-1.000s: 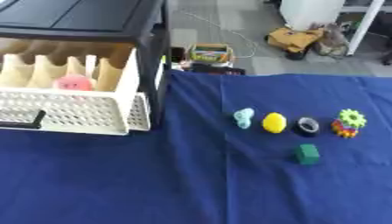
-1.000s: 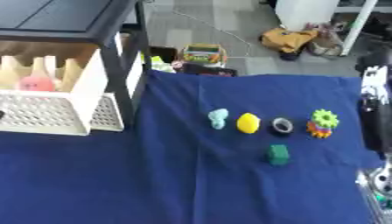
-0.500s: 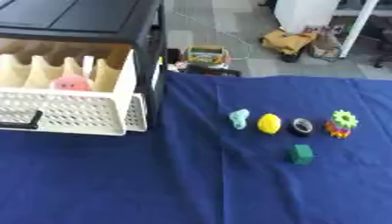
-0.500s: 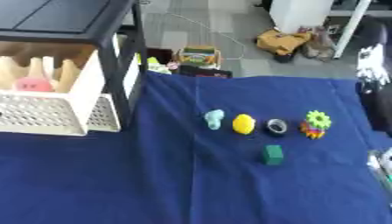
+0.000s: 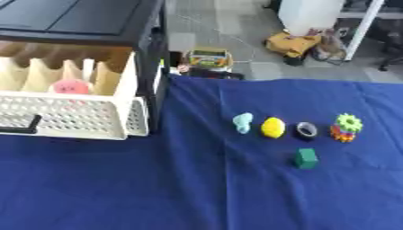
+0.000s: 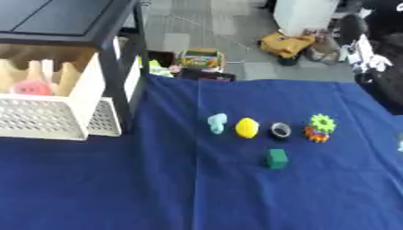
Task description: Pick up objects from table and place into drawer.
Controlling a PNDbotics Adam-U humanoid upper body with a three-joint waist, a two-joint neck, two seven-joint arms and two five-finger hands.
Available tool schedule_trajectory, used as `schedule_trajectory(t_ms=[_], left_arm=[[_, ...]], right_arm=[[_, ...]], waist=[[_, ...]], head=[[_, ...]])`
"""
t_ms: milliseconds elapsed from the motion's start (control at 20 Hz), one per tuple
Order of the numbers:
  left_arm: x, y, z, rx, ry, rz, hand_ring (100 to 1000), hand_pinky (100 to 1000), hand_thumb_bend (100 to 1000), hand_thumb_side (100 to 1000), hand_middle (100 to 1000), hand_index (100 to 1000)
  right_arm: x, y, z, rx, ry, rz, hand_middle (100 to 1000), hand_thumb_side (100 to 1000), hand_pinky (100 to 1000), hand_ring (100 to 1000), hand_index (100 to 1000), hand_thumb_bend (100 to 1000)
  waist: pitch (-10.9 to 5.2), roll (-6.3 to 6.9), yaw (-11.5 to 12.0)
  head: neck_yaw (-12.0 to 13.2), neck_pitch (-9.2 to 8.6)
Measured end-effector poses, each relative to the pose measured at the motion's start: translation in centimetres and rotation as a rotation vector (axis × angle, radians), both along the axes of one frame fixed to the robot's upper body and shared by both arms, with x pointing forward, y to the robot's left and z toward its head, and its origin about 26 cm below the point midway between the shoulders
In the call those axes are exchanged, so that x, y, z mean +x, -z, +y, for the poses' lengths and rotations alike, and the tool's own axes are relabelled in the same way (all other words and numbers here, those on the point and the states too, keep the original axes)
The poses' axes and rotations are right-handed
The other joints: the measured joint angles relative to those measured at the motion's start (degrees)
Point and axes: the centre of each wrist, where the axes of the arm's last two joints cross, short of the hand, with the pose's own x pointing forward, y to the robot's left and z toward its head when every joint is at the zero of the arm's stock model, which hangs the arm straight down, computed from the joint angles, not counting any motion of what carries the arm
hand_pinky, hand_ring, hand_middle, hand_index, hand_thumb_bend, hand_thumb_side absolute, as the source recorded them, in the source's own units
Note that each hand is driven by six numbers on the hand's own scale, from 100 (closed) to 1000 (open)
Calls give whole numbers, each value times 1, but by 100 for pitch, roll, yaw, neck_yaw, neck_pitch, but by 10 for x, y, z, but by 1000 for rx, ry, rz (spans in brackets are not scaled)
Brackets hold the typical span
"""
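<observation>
I saw the drawer (image 5: 75,119) pulled open at frame left, w/ a pink item (image 5: 71,86) inside. On the blue desk (image 5: 197,188), centre-right, lay a row: teal piece (image 5: 242,122), yellow item (image 5: 272,127), dark ring (image 5: 306,130), green gear (image 5: 347,122); green block (image 5: 306,158) just below. Only the right hand was in view, at upper right, so the left hand's state can't be told.

Blue tablecloth (image 5: 197,188): matt woven cloth, smooth. Drawer (image 5: 71,117): cream plastic, perforated front. Cabinet frame (image 5: 150,54) around the drawer: black, slight sheen. Yellow lemon-shaped object (image 5: 272,127): smooth, plastic-looking. Green block (image 5: 306,158): matt.
</observation>
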Motion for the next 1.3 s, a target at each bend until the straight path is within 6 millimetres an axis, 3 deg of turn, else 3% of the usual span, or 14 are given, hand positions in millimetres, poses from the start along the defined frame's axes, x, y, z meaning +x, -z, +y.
schedule_trajectory(t_ms=[400, 550, 600, 950, 1300], left_arm=[[7, 37, -24, -189, 138, 97, 100, 408, 100, 835, 327, 951], [8, 45, -28, -250, 161, 118, 187, 525, 100, 853, 422, 948], [8, 47, -30, -265, 162, 121, 191, 530, 100, 854, 427, 948], [8, 59, -44, -325, 136, 132, 204, 547, 100, 873, 444, 953], [8, 67, -56, -365, 94, 143, 203, 553, 100, 887, 449, 950]], right_arm=[[-3, -10, 3, -179, 4, 145, 642, 871, 681, 671, 828, 373], [-2, -9, 5, -239, 4, 210, 647, 797, 697, 690, 828, 382], [-2, -9, 6, -262, 4, 231, 648, 819, 698, 691, 827, 373], [10, -2, 2, -401, -10, 359, 625, 583, 724, 712, 829, 432], [17, 1, -3, -491, -46, 473, 606, 450, 733, 725, 850, 381]], waist=[[-9, -60, -26], [-9, -60, -18], [-9, -60, -13], [-9, -62, -2], [-8, -99, -3]], head=[[-5, 2], [-16, 0], [-23, -1], [-65, -27], [-81, -56]])
